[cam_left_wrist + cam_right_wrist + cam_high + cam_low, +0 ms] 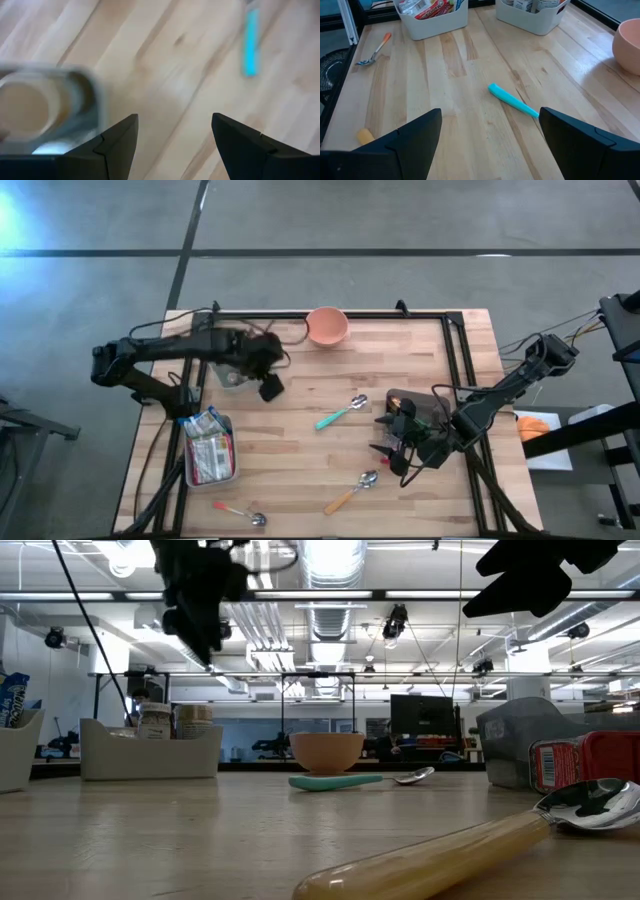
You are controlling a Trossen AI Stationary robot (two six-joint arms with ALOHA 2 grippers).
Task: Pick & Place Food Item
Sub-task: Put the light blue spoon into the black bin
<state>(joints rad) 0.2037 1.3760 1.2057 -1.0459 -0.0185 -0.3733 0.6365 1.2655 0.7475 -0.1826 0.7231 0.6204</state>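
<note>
The food items sit in two white bins at the left of the worktop [300, 450]: packets in the nearer bin [209, 448], jars in the farther bin [232, 373]; the left gripper [270, 387] hangs above the wood just right of the farther bin, jaws apart and holding nothing; the pink bowl [327, 325] stands at the far edge; a teal-handled spoon [341, 413] lies mid-worktop, a tan-handled spoon [352, 492] nearer, an orange-handled spoon [238, 511] near the left corner; the right gripper [392, 435] waits at the right, jaws wide and empty, over a grey tray [530, 745] of red packets.
</note>
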